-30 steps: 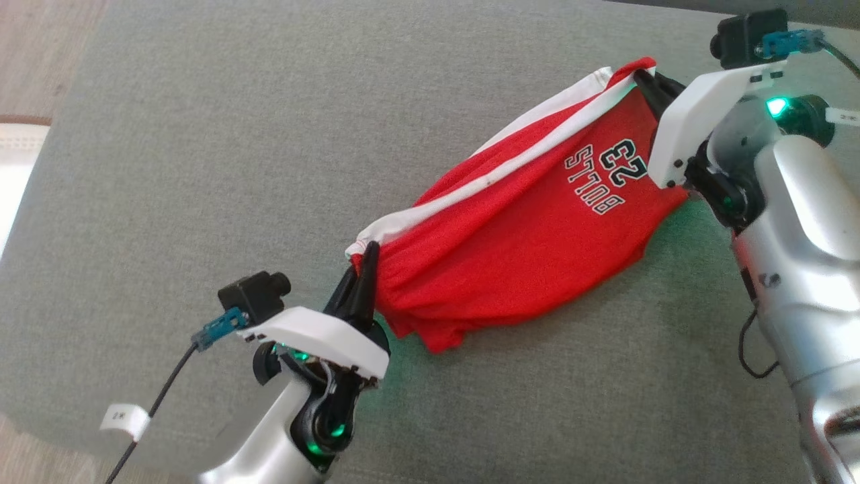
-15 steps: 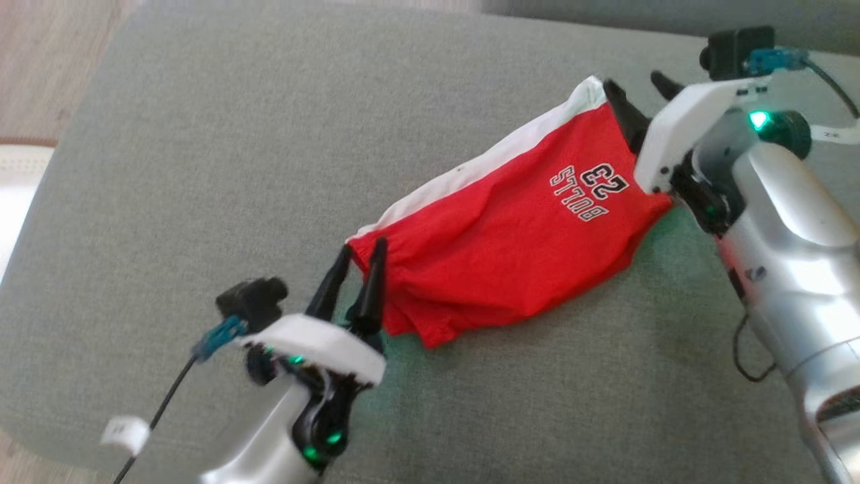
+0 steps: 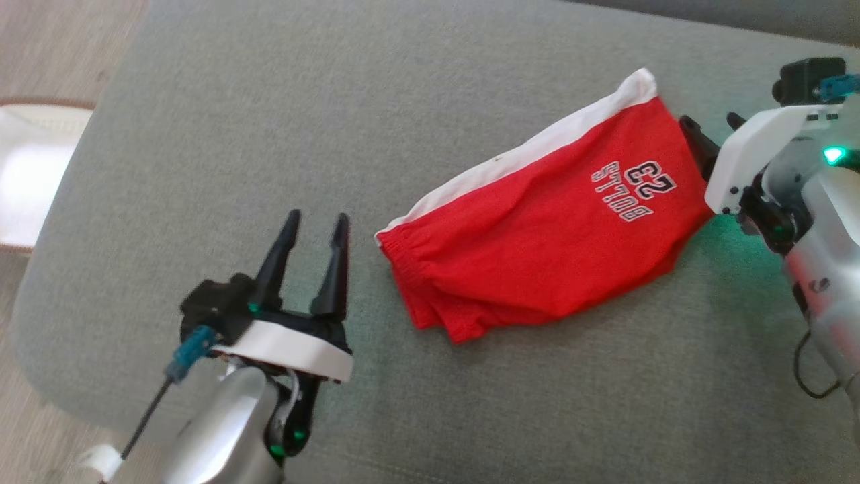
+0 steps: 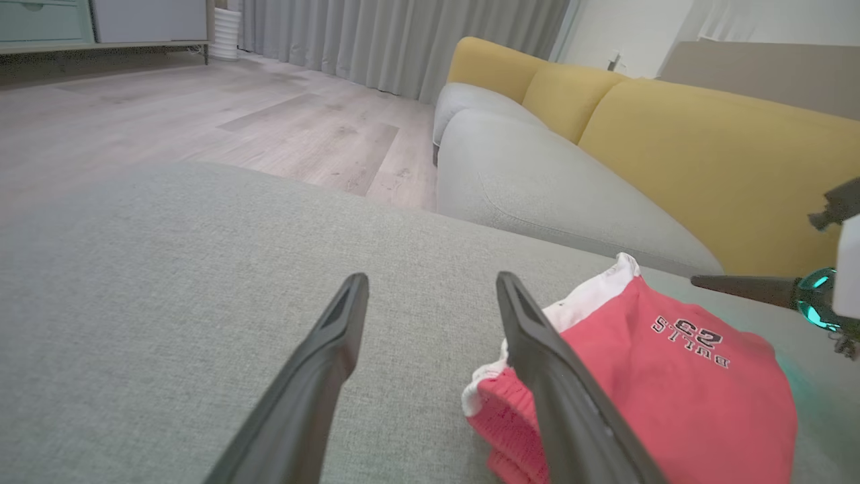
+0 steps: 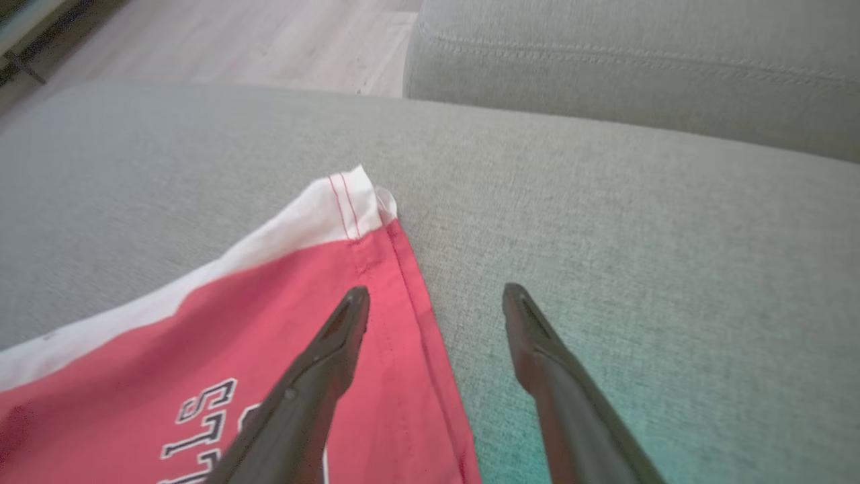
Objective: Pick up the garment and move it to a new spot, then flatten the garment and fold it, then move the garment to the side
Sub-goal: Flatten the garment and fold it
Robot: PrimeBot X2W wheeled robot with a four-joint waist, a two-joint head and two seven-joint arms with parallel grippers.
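The garment (image 3: 537,235), red shorts with a white side stripe and "BULLS 23" print, lies folded on the grey cushion (image 3: 282,114). My left gripper (image 3: 316,225) stands open just left of the waistband end, not touching it. In the left wrist view the garment (image 4: 672,376) sits to the right of my left gripper (image 4: 430,286). My right gripper (image 3: 709,124) is open at the hem end on the right. The right wrist view shows my right gripper (image 5: 437,296) straddling the garment's (image 5: 255,336) hem edge, nothing held between the fingers.
The grey cushion's left edge drops to wooden floor (image 3: 60,47), with a pale object (image 3: 33,175) beside it. In the left wrist view a grey and yellow sofa (image 4: 658,154) stands behind the cushion. Another grey cushion (image 5: 638,60) lies beyond my right gripper.
Both grippers opened and let go of the garment, which dropped flat onto the cushion. My left gripper has backed away from its end of the garment. The head camera has shifted.
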